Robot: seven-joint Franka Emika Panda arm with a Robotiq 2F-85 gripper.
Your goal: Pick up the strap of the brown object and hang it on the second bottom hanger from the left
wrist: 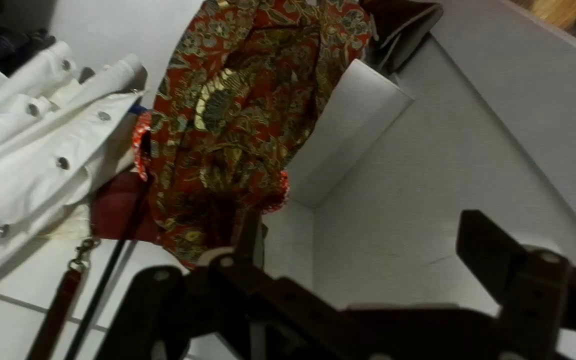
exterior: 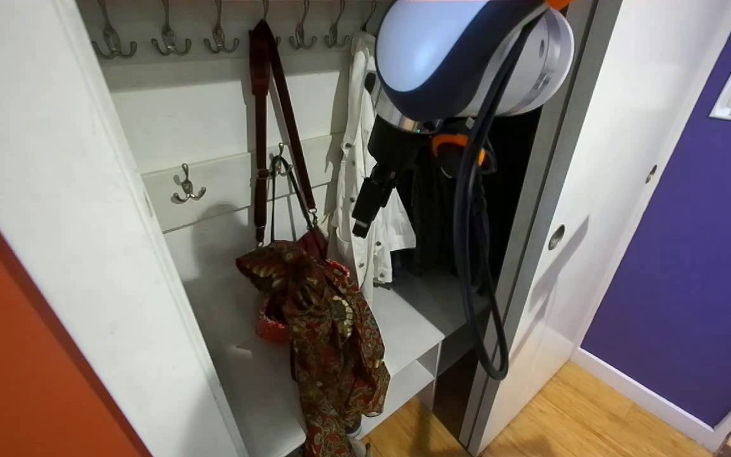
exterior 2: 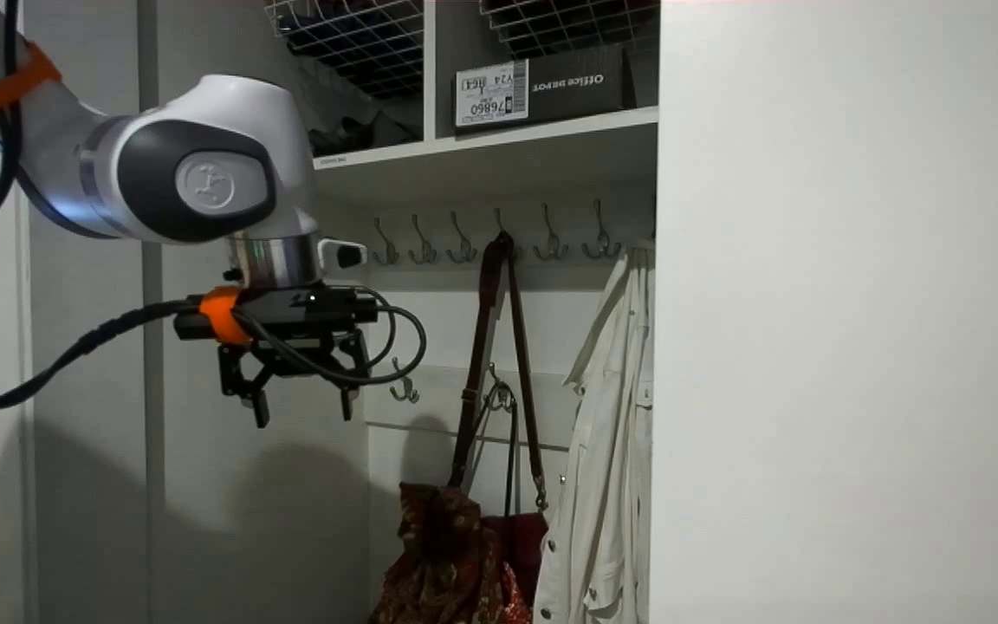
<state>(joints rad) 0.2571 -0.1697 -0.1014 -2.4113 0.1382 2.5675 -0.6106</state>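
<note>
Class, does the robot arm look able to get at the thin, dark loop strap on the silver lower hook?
Probably yes: the black end effector is open and the thin strap hangs exposed, though the long reddish-brown strap flanking it and the white fabric jacket nearby may crowd.

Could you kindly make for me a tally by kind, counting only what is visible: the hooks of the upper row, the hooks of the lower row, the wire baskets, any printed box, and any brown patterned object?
Upper-row hooks: 7
Lower-row hooks: 2
Wire baskets: 2
Printed box: 1
Brown patterned object: 1
Total: 13
</note>
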